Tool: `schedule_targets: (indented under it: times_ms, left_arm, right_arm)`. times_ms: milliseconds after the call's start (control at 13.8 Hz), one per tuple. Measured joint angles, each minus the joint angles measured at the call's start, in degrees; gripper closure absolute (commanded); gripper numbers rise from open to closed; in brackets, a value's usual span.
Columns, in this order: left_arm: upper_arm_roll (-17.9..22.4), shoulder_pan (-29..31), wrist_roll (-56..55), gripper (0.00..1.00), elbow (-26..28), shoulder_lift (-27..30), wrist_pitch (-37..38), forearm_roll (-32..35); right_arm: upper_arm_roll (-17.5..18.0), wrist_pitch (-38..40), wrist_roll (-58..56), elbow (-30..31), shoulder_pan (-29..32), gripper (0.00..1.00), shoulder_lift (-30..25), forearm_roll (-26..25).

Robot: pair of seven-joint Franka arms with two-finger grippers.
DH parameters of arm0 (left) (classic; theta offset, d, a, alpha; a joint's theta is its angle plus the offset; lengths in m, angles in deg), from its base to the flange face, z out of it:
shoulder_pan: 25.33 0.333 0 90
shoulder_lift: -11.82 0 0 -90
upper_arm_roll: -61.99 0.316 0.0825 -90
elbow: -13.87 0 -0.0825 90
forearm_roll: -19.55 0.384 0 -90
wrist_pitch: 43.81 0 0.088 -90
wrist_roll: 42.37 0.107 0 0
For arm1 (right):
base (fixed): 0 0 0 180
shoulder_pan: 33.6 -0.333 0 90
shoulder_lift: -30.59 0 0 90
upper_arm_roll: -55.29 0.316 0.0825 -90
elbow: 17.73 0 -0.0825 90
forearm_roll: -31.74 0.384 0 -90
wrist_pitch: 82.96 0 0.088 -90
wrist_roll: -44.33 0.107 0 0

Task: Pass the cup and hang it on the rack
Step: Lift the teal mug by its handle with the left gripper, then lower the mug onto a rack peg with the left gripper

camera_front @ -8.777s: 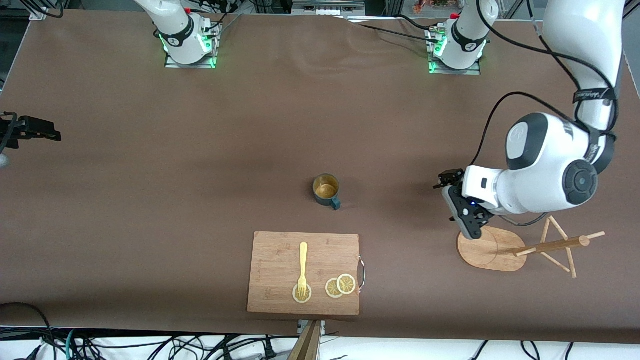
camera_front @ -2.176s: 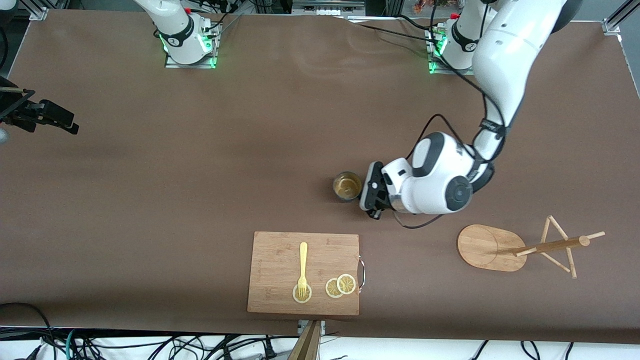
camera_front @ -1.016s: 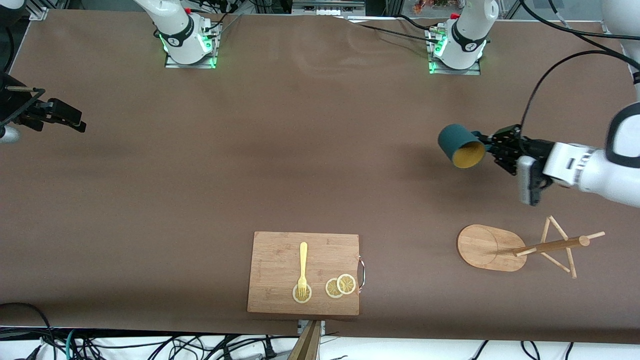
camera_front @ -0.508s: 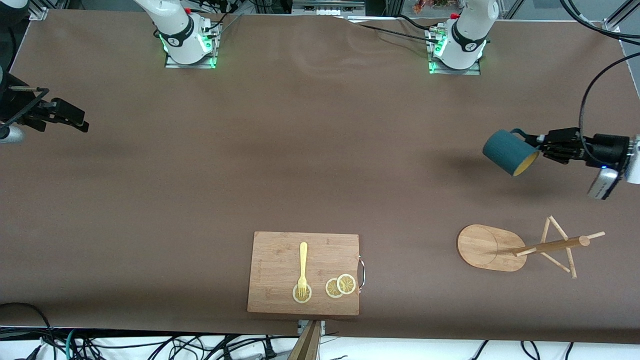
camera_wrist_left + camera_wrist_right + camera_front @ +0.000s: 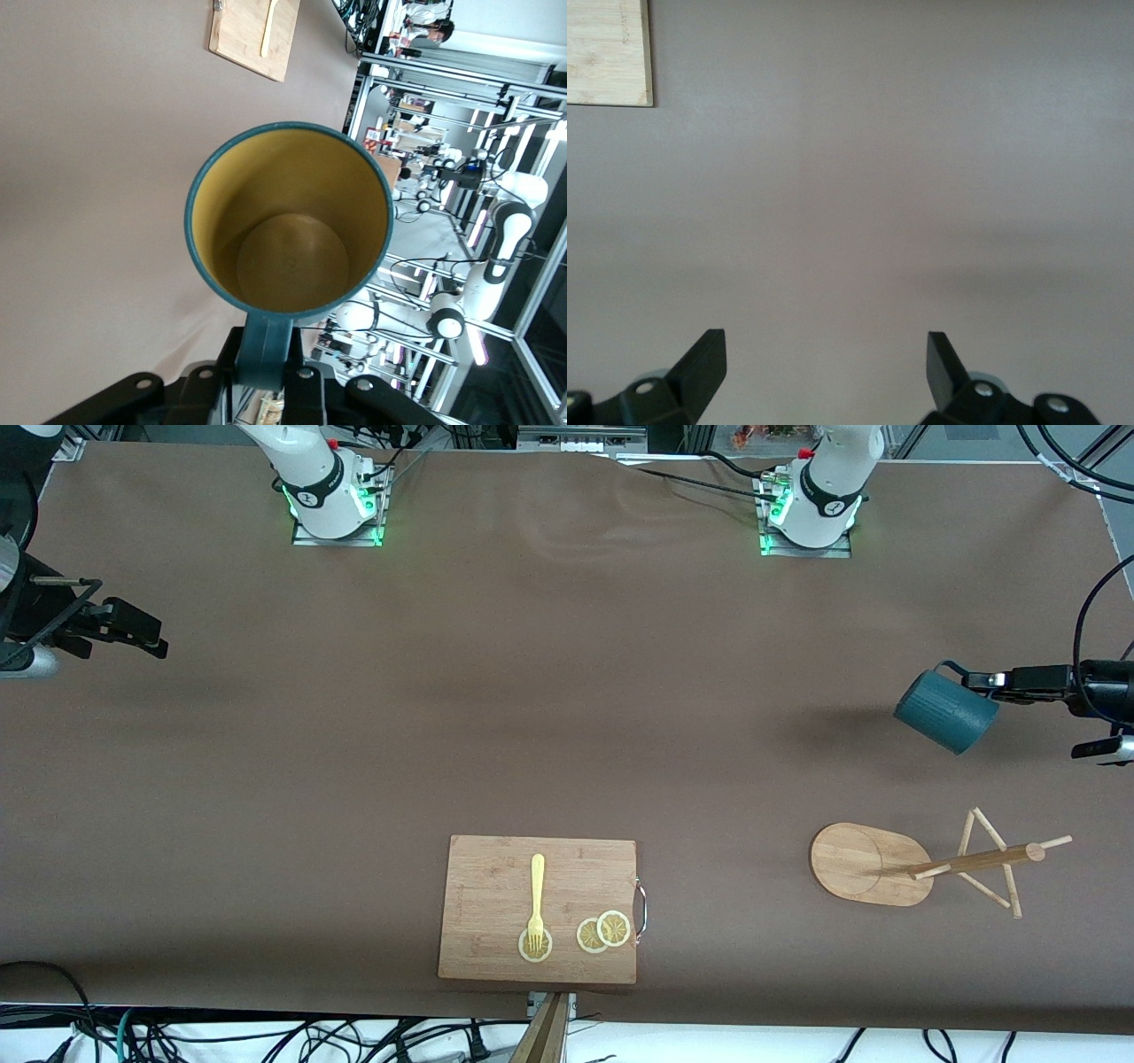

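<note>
The dark teal cup (image 5: 944, 710) hangs in the air on its side, over the bare table at the left arm's end. My left gripper (image 5: 985, 681) is shut on its handle (image 5: 266, 350). In the left wrist view the yellow inside of the cup (image 5: 292, 230) faces the camera, with my left gripper (image 5: 266, 382) clamped on the handle. The wooden rack (image 5: 868, 864) stands nearer the front camera than the held cup, its pole and pegs (image 5: 979, 859) free. My right gripper (image 5: 133, 631) waits open over the right arm's end of the table, and the right wrist view shows this gripper (image 5: 824, 363) with nothing in it.
A rectangular wooden cutting board (image 5: 496, 895) lies near the table's front edge, carrying a yellow fork (image 5: 536, 895) and lemon slices (image 5: 603, 931). A corner of that board (image 5: 607, 53) shows in the right wrist view. Both arm bases (image 5: 332, 500) stand along the back edge.
My left gripper has carried the cup through the air toward the left arm's end of the table, and its mouth has turned away from the front camera. The right gripper has drifted slightly inward.
</note>
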Motion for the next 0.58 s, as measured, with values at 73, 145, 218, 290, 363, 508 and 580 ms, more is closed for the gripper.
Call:
schedule_targets:
  times_ms: [73,145,218,290,363,508,580]
  left_arm:
    - [0.0,0.1,0.0,1.0,0.8,-0.6,0.0,-1.2]
    - [-0.1,0.1,0.0,1.0,1.4,-1.2,0.0,-2.0]
    - [-0.1,0.1,0.0,1.0,1.8,-1.8,0.0,-2.8]
    - [-0.1,0.2,0.0,1.0,2.0,-2.4,0.0,-4.0]
    - [-0.2,0.2,0.0,1.0,2.0,-3.1,0.0,-5.1]
    - [-0.5,0.9,0.0,1.0,2.0,-4.1,0.0,-5.9]
    - [-0.6,1.3,0.0,1.0,2.0,-4.4,0.0,-6.1]
  right_arm:
    - [0.0,0.0,0.0,0.0,0.0,0.0,0.0,0.0]
    - [0.0,0.0,0.0,0.0,0.0,0.0,0.0,0.0]
    - [0.0,0.0,0.0,0.0,0.0,0.0,0.0,0.0]
    - [0.0,0.0,0.0,0.0,0.0,0.0,0.0,0.0]
    - [0.0,0.1,0.0,0.0,0.0,0.0,0.0,0.0]
    - [0.1,0.1,0.0,0.0,0.0,0.0,0.0,0.0]
    - [0.3,0.1,0.0,0.0,0.0,0.0,0.0,0.0]
